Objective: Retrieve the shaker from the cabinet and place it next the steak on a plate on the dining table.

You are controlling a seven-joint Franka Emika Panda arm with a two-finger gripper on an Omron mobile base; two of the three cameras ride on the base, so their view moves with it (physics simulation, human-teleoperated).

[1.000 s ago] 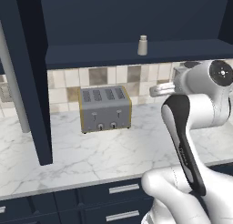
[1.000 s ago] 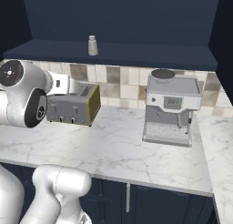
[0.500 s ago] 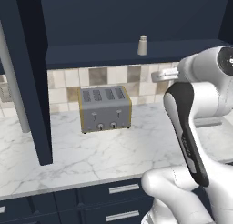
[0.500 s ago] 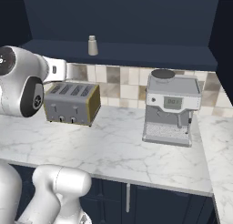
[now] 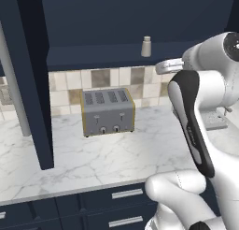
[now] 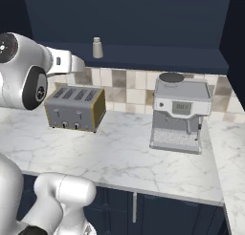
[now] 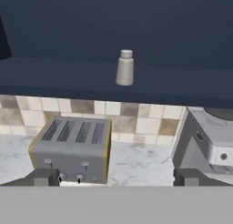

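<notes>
The shaker (image 5: 146, 46) (image 6: 97, 48) (image 7: 124, 67), small and grey-beige with a lighter cap, stands upright on the shelf board of the dark navy cabinet (image 5: 102, 56) (image 6: 158, 55) (image 7: 59, 77). My gripper (image 7: 117, 178) is open, its two dark fingertips (image 7: 43, 177) spread wide at the bottom of the hand view. It sits below and well short of the shaker, holding nothing. The hand faces the shelf with the shaker near the centre of its view. The steak, the plate and the dining table are out of view.
A grey four-slot toaster (image 5: 108, 111) (image 6: 75, 107) (image 7: 73, 148) stands on the marble counter (image 5: 116, 154) under the shelf. A coffee machine (image 6: 181, 112) (image 7: 209, 141) stands to its right. A navy cabinet panel (image 5: 30, 79) hangs down on the left. Navy drawers (image 5: 126, 194) lie below.
My arm has lifted, carrying the hand higher and closer to the shelf's level. The shaker has not moved.
</notes>
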